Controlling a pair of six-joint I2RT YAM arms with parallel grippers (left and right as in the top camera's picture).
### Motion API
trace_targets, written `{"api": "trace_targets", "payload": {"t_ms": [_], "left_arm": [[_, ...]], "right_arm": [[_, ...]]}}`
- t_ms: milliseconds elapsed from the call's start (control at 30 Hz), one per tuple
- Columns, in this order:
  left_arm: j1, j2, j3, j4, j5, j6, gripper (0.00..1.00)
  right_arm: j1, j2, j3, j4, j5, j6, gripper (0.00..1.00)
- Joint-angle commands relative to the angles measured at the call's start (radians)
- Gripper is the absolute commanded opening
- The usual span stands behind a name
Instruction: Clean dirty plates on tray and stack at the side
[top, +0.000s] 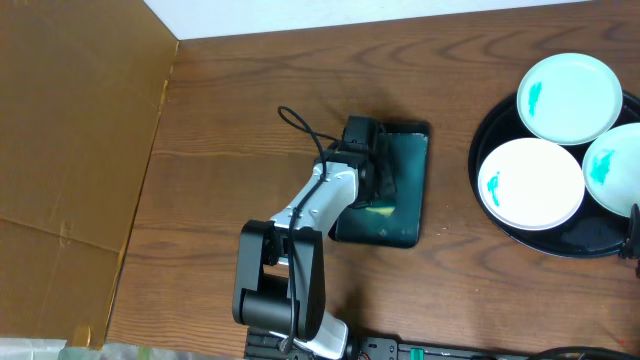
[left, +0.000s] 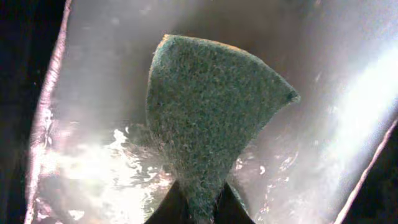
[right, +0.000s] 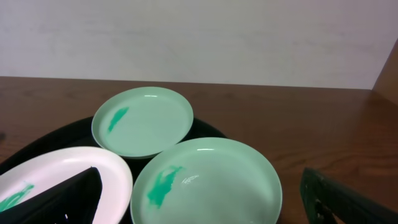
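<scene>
Over the small rectangular tray (top: 405, 215) at mid-table, my left gripper (left: 199, 208) is clamped on the green scouring sponge (left: 208, 118), and the left wrist view shows the jaws pinching only its narrow lower end while the rest fans out above them. The tray floor glistens with water, so I take the sponge to be soaked.

That thin pinch worries me most. A heavy, wet sponge held by one end could twist or pull free when I lift, or fold once I press it against a plate. It may also drip on the wooden table (top: 250, 90) on the way across.

All three plates (top: 530, 183) sit well to the right on the round black tray (top: 590, 240), close together and each smeared with teal. My right gripper (right: 199, 180) hangs just beside them with its jaws wide apart, holding nothing. If I scrub before it steadies a plate, the plate could skate into its neighbours, and the two arms could crowd each other over that tray.
</scene>
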Motion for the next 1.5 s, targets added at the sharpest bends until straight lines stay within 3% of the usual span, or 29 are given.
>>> {"api": "trace_targets", "payload": {"t_ms": [0,533,700,867,967,1200,1333,1467], "left_arm": [[0.000,-0.037,0.024,-0.043,-0.013,0.010,0.07],[0.000,-0.454,0.074,-0.133,0.005,-0.072,0.07],[0.000,-0.426,0.048,-0.122,-0.044,-0.075,0.07],[0.000,-0.275,-0.056,-0.039,-0.050,-0.075,0.07],[0.000,-0.222,-0.030,-0.067,-0.032,-0.073,0.07],[0.000,-0.417,0.143,-0.144,-0.021,0.002,0.07],[0.000,-0.552,0.142,-0.129,-0.022,0.005,0.07],[0.000,-0.549,0.066,-0.128,-0.024,-0.021,0.07]], "right_arm": [[0.013,-0.005,0.000,-0.005,0.006,0.006,0.99],[0.013,-0.005,0.000,-0.005,0.006,0.006,0.99],[0.013,-0.005,0.000,-0.005,0.006,0.006,0.99],[0.013,-0.005,0.000,-0.005,0.006,0.006,0.99],[0.013,-0.005,0.000,-0.005,0.006,0.006,0.99],[0.013,-0.005,0.000,-0.005,0.006,0.006,0.99],[0.013,-0.005,0.000,-0.005,0.006,0.006,0.99],[0.013,-0.005,0.000,-0.005,0.006,0.006,0.99]]}}
